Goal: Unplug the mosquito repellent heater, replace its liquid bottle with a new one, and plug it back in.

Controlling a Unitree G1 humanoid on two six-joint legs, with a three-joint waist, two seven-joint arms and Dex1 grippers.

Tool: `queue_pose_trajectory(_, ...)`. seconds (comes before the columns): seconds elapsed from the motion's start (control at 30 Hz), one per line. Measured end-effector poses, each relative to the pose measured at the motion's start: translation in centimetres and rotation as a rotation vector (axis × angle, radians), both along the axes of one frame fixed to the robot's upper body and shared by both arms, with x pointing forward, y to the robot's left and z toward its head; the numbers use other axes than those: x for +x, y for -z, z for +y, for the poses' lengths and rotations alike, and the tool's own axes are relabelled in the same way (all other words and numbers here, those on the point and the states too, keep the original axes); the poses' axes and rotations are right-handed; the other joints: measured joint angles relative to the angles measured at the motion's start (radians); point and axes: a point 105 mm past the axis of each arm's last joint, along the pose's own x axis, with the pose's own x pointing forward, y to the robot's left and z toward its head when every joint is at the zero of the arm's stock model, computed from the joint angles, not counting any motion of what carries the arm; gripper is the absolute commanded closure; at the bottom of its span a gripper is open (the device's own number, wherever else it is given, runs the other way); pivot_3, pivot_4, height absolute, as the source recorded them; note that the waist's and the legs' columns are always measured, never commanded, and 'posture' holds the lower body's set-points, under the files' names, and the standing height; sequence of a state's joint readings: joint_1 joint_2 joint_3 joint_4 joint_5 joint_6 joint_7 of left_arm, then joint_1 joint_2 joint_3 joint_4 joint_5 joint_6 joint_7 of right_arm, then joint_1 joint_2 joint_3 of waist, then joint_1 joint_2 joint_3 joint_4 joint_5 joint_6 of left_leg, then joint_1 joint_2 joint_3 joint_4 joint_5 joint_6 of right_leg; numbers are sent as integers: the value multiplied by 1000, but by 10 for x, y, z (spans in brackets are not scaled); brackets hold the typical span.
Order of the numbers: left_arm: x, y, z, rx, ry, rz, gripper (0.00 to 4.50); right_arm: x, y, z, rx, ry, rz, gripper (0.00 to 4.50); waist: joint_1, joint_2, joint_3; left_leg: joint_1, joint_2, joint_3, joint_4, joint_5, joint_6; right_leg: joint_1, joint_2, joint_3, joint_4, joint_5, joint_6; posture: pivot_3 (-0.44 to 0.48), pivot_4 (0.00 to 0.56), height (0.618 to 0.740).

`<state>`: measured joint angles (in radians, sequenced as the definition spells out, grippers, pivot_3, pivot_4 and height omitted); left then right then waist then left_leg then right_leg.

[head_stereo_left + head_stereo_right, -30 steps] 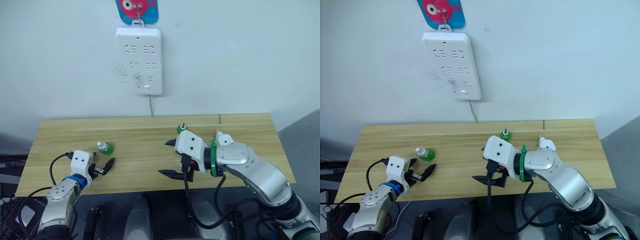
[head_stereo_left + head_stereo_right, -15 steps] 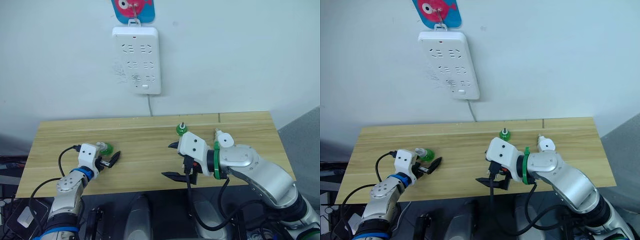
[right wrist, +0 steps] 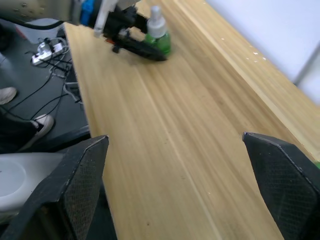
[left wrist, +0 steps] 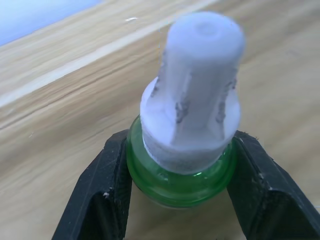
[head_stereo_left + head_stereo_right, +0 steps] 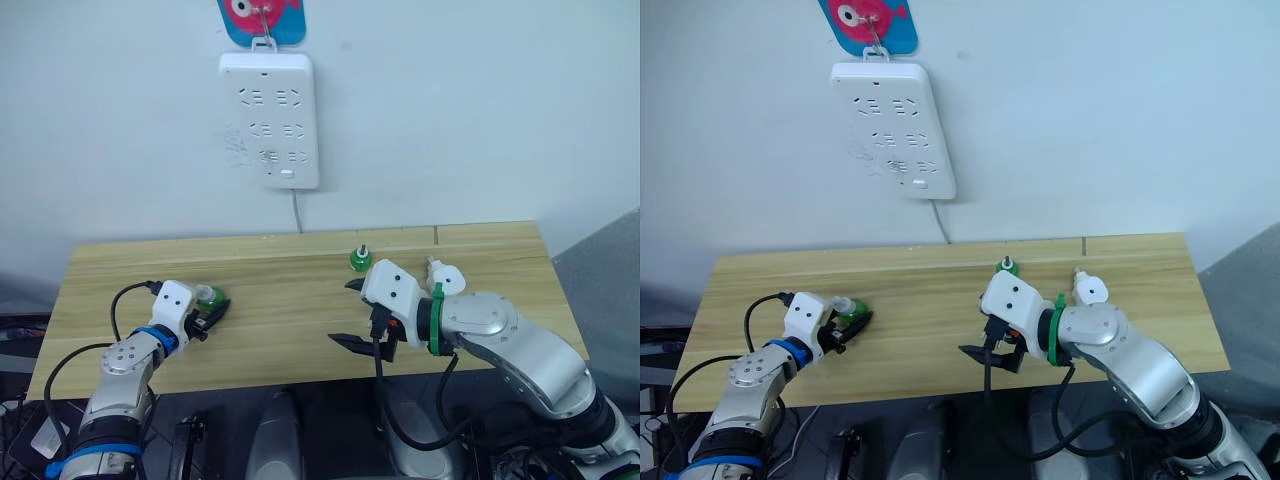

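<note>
Tabletop (image 5: 280,300): left end effector (image 4: 180,185) brackets bottle (image 4: 192,115).

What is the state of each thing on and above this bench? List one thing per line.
Left tool: closed around capped bottle.
Capped bottle: upright, white cap on.
Right tool: open, holding nothing.
Second bottle: upright, untouched.
Heater: unplugged, on table.
Power strip: hanging, sockets free.

Silver-grey arms with white wrist housings; a blue ring on the left, green on the right, black cables, black-fingered grippers.
</note>
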<state>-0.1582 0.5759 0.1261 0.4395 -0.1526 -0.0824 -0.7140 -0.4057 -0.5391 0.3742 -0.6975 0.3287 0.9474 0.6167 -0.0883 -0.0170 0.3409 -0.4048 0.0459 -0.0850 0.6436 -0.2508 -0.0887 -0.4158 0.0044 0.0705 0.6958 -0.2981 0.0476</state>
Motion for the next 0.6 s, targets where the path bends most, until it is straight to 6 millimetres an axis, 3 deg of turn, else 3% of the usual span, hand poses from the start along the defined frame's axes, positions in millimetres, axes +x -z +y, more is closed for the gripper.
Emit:
queue_pose_trajectory(0.13, 1, -37, -58, 25, 318, 1, 2259, 3, -12, -3, 71, 12, 2, 0, 5, -4, -3, -11, -1, -5, 2, 3, -5, -7, 0, -5, 0, 4, -3, -157, 257, 725)
queue_pose_trajectory(0.27, -4, -81, -111, 23, 593, -11, 2259, 2, -24, 2, 137, -16, 7, 0, 0, -6, -7, -11, -2, -5, 1, 3, -5, -7, -1, -5, 0, 4, -3, -178, 231, 725)
queue_pose_trajectory(0.47, -15, -107, -156, 61, 870, 35, 2259, 16, -36, 10, 170, -18, 2, 0, -27, -10, -17, -12, -2, -6, 2, 3, -5, -8, -1, -7, 2, 5, -4, -203, 182, 725)
queue_pose_trajectory(0.6, -18, -121, -165, 95, 956, 19, 2259, 21, -37, 14, 179, -16, 10, 0, -37, -10, -39, -12, -1, -5, 1, 3, -5, -8, -1, -7, 1, 5, -4, -203, 169, 725)
